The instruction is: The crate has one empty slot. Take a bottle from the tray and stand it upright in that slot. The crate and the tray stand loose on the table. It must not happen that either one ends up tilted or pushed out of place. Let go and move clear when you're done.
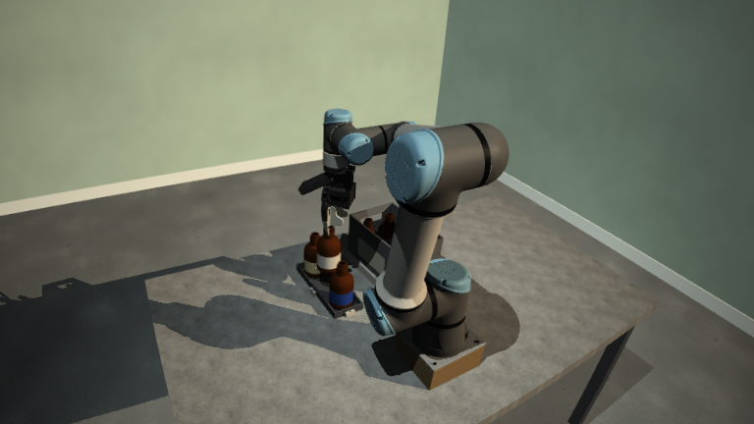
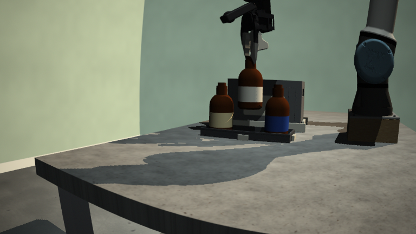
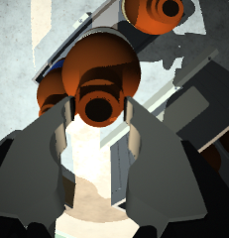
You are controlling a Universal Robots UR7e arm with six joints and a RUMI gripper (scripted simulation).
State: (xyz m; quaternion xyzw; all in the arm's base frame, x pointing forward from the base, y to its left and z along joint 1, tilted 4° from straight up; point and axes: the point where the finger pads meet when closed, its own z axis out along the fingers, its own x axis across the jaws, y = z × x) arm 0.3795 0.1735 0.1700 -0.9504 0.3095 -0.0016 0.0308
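My gripper (image 2: 251, 59) (image 3: 99, 98) is shut on the neck of the white-labelled brown bottle (image 1: 328, 247) (image 2: 250, 93) (image 3: 101, 59). The bottle hangs upright above the tray (image 2: 257, 135) (image 1: 320, 295), its base clear of it. A cream-labelled bottle (image 1: 312, 255) (image 2: 221, 111) and a blue-labelled bottle (image 1: 342, 286) (image 2: 277, 115) stand upright at the tray's two ends. The grey crate (image 1: 363, 238) (image 2: 296, 102) stands beside the tray. Brown bottles show in the crate; its empty slot cannot be made out.
The crate's walls rise close to the held bottle, on the far side of the tray in the exterior view. The arm's base block (image 1: 453, 366) (image 2: 363, 130) stands to the right of the tray. The arm hides part of the crate in the top view.
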